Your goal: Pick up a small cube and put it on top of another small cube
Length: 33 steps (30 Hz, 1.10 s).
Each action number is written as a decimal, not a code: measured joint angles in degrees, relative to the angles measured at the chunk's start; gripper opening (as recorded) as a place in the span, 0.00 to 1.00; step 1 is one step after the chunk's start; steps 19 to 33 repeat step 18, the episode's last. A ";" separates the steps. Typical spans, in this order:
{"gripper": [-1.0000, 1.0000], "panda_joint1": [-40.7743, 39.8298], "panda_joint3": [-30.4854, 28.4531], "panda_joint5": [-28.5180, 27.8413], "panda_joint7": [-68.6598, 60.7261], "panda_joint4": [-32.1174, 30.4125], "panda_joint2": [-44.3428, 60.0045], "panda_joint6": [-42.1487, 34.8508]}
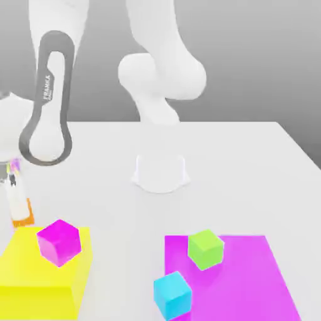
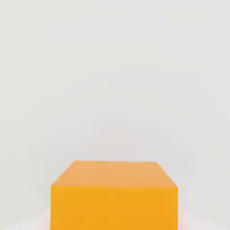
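— Orange cube [image 2: 114,197] close under the hand camera, square-on, resting on the pale counter [image 2: 115,81]; seen again at the exterior view's far left edge, a sliver of orange [image 1: 22,216] just behind the yellow block [image 1: 44,276].

— And the hand [image 1: 12,178]?

— Down at that same left edge, right over the orange sliver. Spread or pressed together: cannot tell (mostly cut off by the frame).

— Other candidates for the stack?

— Magenta cube [image 1: 59,242] sitting on the yellow block, just beside the orange one. Green cube [image 1: 206,249] on the magenta mat [image 1: 251,276], cyan cube [image 1: 172,294] at the mat's near corner, both well apart from the hand.

— Doing this step well?

— Probably a matter of centring over the orange cube, coming down straight, closing on two opposite flat faces, not corners. Lifting clear before travelling, given the yellow block so close. Then setting down flush on the chosen cube, edges aligned.

— Anything hard to make out?

— Contact between hand and cube not readable. Lower part of the orange cube cropped in the hand view. Which cube is meant as the base: unknown.
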 joint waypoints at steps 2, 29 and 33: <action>0.00 2.29 0.89 -2.87 2.60 1.01 -3.25 -4.09; 1.00 17.52 10.85 -13.38 13.51 8.00 -11.55 -18.21; 1.00 17.52 10.85 -13.38 13.51 8.00 -11.55 -18.21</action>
